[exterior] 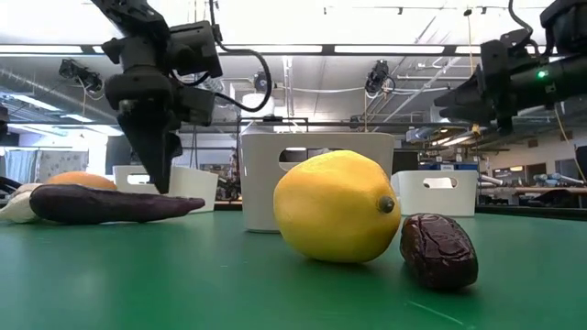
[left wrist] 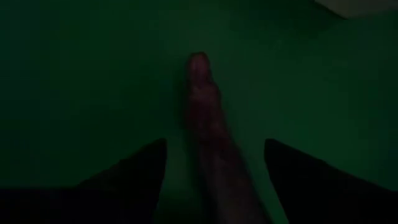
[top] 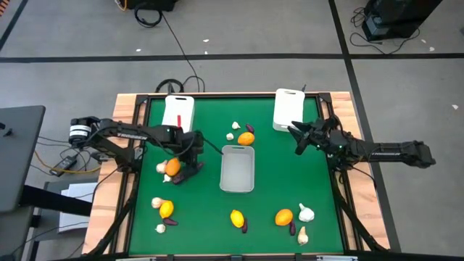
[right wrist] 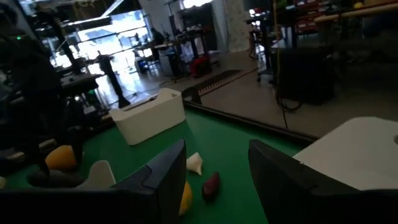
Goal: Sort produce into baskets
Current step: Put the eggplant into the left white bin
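Your left pincer [left wrist: 214,168] hangs open, straddling a purple vegetable [left wrist: 208,143] that lies on the green table [top: 275,181], with nothing gripped yet. An orange citrus [top: 172,167] and a garlic bulb [top: 162,167] sit close beside it. If you close off-centre, the slim vegetable may roll or squirt out, or a finger may knock the citrus. The middle basket [top: 237,168] is near. Your right pincer [right wrist: 214,180] waits open and empty, raised by the far right basket [top: 288,109].

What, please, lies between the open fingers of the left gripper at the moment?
A dark purple vegetable lies on the green mat between the left gripper's spread fingers, untouched; the left wrist view shows it.
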`<control>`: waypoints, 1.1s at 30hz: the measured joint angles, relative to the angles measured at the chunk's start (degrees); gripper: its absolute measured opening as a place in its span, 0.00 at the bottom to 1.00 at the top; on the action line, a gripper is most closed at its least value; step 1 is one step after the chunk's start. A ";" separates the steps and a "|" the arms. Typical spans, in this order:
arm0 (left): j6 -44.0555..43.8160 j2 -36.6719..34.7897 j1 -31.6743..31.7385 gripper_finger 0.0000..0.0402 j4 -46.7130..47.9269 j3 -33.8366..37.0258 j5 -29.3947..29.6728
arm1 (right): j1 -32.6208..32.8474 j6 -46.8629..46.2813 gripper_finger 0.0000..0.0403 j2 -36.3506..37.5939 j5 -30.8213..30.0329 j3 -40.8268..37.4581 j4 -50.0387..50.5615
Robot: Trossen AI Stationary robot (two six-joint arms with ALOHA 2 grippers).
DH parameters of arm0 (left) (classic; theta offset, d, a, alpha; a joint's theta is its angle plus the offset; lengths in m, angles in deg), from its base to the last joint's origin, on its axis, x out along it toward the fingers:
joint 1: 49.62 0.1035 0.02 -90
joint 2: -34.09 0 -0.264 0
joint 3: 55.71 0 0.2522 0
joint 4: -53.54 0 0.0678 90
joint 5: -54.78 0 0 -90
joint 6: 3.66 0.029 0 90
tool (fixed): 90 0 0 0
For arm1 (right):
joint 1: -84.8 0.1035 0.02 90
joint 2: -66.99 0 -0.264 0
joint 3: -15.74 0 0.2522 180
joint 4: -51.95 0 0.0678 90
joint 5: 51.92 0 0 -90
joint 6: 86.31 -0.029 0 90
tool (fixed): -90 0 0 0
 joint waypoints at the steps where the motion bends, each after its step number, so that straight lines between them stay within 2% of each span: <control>1: -1.38 0.00 -0.27 0.70 0.04 0.00 -0.02 | -0.31 0.58 0.46 0.00 0.44 0.00 -0.41; 4: -4.59 0.02 -1.39 0.72 1.22 0.00 2.22 | -1.21 1.42 0.46 0.01 1.69 0.00 -1.38; 9: -6.01 1.50 -4.12 0.74 2.38 0.00 9.62 | -1.79 6.12 0.46 0.02 3.06 0.00 -5.73; 16: -7.28 7.32 -6.38 0.74 1.32 0.00 9.86 | -1.79 7.25 0.46 0.02 6.43 0.02 -9.23; 21: -7.36 10.99 -6.48 0.72 1.75 -0.46 11.24 | -1.77 6.87 0.46 0.02 6.58 0.02 -9.23; 24: -7.37 10.97 -6.48 0.65 2.06 -0.99 12.58 | -1.82 7.45 0.46 0.02 6.43 0.02 -9.78; 31: -7.21 8.76 -5.08 0.35 2.04 -5.19 15.82 | -1.92 8.98 0.46 0.02 5.81 0.02 -10.96; 33: -7.09 8.45 -4.14 0.29 3.27 -6.16 15.81 | -1.92 8.73 0.46 0.02 6.02 0.02 -10.93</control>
